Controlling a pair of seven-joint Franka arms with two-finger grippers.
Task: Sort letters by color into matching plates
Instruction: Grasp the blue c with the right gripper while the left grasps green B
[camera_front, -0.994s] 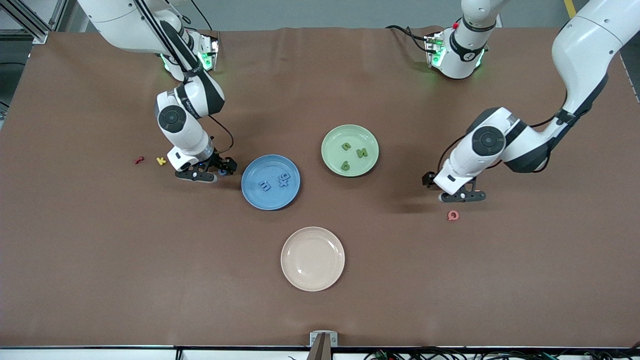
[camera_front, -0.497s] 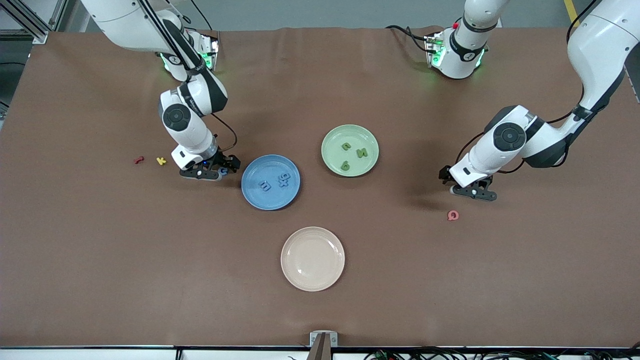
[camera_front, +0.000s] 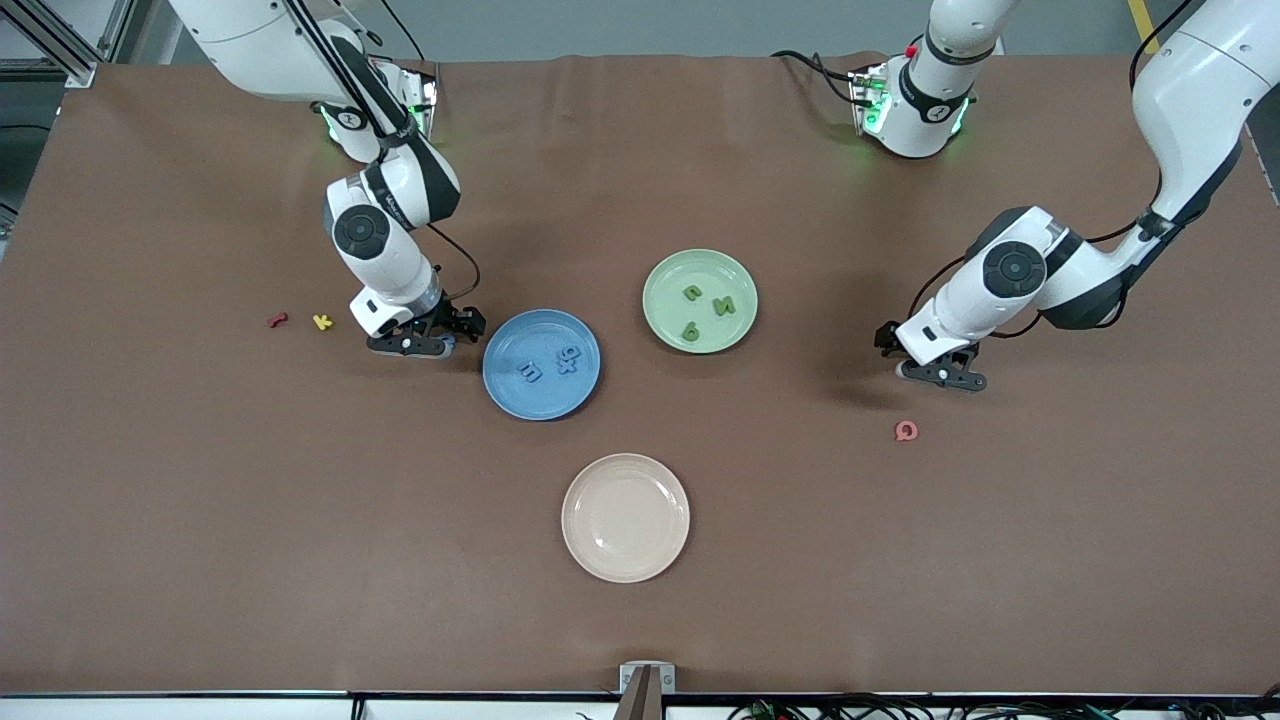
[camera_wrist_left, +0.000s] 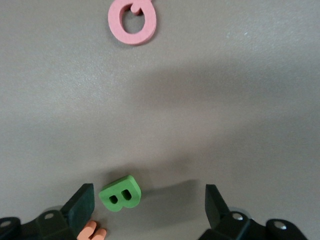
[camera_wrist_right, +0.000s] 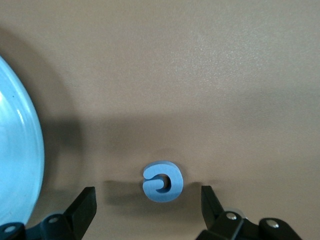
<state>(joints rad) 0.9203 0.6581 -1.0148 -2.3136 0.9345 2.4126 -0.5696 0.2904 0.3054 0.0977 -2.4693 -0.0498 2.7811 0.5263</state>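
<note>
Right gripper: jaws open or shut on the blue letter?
Open. In the right wrist view the right gripper has its jaws spread wide, with the blue letter lying untouched on the table between them.

Right gripper (camera_wrist_right: 145, 207) over a blue letter (camera_wrist_right: 163, 181)

The fingers (camera_wrist_right: 82, 207) stand wide apart, the curled letter lying flat on the brown table (camera_wrist_right: 200, 75) between them, untouched. The blue plate (camera_wrist_right: 17, 160) rim shows close beside, apart from the letter.
</note>
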